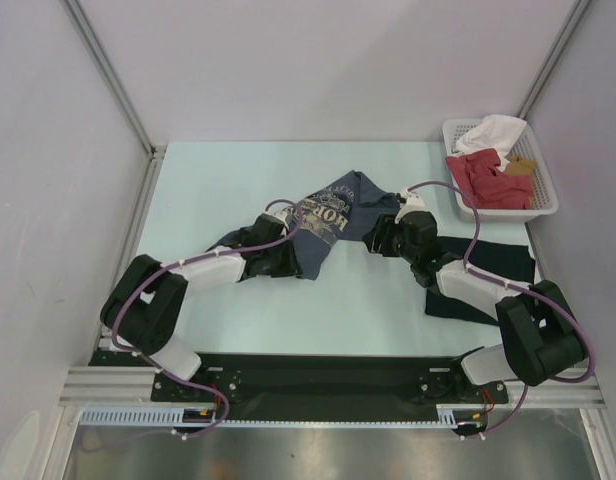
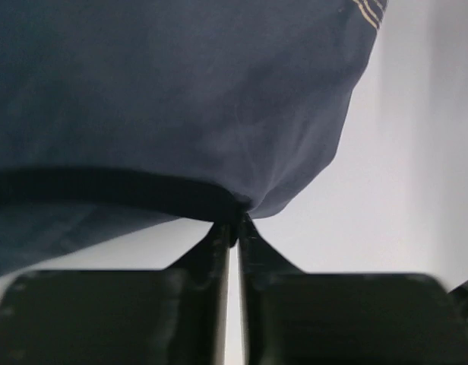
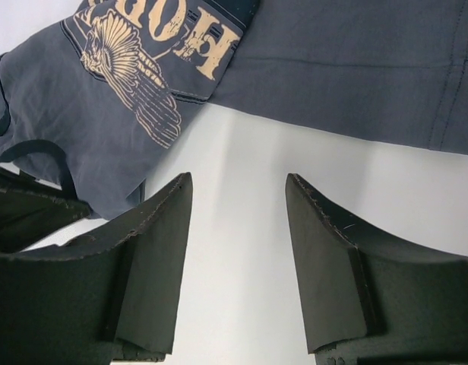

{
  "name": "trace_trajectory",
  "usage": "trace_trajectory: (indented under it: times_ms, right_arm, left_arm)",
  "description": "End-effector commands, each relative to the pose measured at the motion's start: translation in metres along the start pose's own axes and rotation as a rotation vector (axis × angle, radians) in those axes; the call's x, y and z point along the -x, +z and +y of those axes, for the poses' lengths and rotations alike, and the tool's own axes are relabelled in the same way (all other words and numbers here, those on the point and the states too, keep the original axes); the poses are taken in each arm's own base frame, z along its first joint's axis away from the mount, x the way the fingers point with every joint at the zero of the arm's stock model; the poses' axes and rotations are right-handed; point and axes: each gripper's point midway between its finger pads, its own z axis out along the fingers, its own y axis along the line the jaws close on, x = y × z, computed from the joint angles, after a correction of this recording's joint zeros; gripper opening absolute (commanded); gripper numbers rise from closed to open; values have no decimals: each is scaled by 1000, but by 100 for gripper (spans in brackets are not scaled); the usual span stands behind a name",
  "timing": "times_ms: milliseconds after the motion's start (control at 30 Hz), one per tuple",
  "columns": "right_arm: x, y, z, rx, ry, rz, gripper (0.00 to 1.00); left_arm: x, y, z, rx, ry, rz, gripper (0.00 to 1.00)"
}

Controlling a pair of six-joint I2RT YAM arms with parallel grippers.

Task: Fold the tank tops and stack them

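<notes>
Overhead, left-wrist and right-wrist views of the two arms at work on the surface (image 1: 218,180).

The slate-blue tank top (image 1: 328,222) lies rumpled at mid-surface between the two tools, its pale printed lettering facing up.

The left tool (image 1: 286,258) meets the garment's near left edge. In its wrist view the fingertips (image 2: 234,228) are drawn almost together and pinch a dark-trimmed hem of the slate-blue cloth (image 2: 181,99), which bulges just above the grip.

The right tool (image 1: 376,238) sits at the garment's right side. Its wrist view shows the jaws (image 3: 238,179) standing wide with only bare surface between them. The cloth (image 3: 333,76) lies just ahead of the tips, and nothing is held.

The dark navy tank top (image 1: 493,262) lies folded flat on the right part of the surface – apart from the slate-blue one – with the right arm crossing above it.

A white basket (image 1: 508,213) stands in the far right corner and holds a red garment (image 1: 488,180) and a white garment (image 1: 493,133).
</notes>
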Motion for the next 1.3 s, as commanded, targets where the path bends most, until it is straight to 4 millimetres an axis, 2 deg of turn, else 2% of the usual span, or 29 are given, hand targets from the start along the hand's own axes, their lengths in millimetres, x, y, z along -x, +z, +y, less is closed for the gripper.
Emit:
trace_trajectory:
  times_ms: [0, 67, 100, 167, 200, 233, 267, 333, 400, 433, 467, 533, 567, 667, 833, 933, 1033, 1133, 1167, 1200, 1233, 1267]
  right_arm:
    - [17, 1, 5, 15, -3, -51, 57]
    - [16, 2, 4, 13, -3, -49, 57]
    - [17, 1, 4, 13, -1, -50, 57]
    - [17, 1, 2, 6, 1, -49, 57]
    - [15, 1, 1, 0, 1, -45, 57]
    - [14, 1, 0, -2, 1, -43, 57]
    - [13, 2, -1, -7, 2, -40, 57]
    - [13, 3, -2, -9, 1, -36, 57]
    - [8, 7, -6, -26, 2, -19, 57]
    - [7, 9, -7, -39, 4, -7, 57]
    - [5, 11, -10, -53, 6, 7, 57]
    - [-6, 17, -21, -103, 13, 52, 59]
    - [-2, 20, -23, -119, 19, 47, 65]
    - [-6, 27, -33, -156, 29, 74, 73]
    - [-11, 31, -48, -220, 33, 91, 74]
    - [-10, 29, -52, -226, 42, 88, 74]
    - [-9, 29, -54, -233, 51, 86, 73]
    - [-8, 28, -54, -224, 61, 83, 73]
    - [-6, 27, -53, -218, 64, 79, 73]
    - [-6, 26, -52, -215, 68, 78, 73]
    - [-4, 26, -50, -208, 68, 75, 73]
    - [-5, 25, -50, -203, 70, 72, 73]
  left_arm:
    - [30, -3, -26, -61, 32, -66, 2]
    - [34, -13, -24, -29, 28, -72, 0]
    - [42, -28, -31, -49, 36, -109, 0]
    - [42, -47, -34, -55, 33, -121, 0]
    - [51, -68, -43, -85, 40, -168, 0]
    - [53, -79, -45, -89, 41, -182, 0]
    - [55, -98, -47, -92, 37, -204, 0]
    - [66, -120, -49, -100, 40, -250, 0]
    - [81, -138, -40, -162, 2, -264, 0]
    - [89, -142, -34, -184, -25, -266, 0]
    - [99, -143, -15, -209, -87, -253, 0]
    - [112, -146, 1, -199, -114, -256, 0]
    - [118, -147, 16, -172, -146, -262, 0]
    - [127, -139, 38, -136, -186, -278, 1]
    - [137, -127, 69, -42, -245, -302, 0]
    - [145, -127, 90, -11, -306, -341, 0]
    - [166, -151, 137, 31, -431, -479, 0]
    - [182, -175, 160, 68, -500, -591, 0]
    - [188, -185, 178, 140, -539, -648, 0]
    - [199, -192, 183, 170, -541, -687, 0]
    - [208, -196, 189, 190, -548, -722, 0]
    - [210, -183, 194, 184, -574, -691, 2]
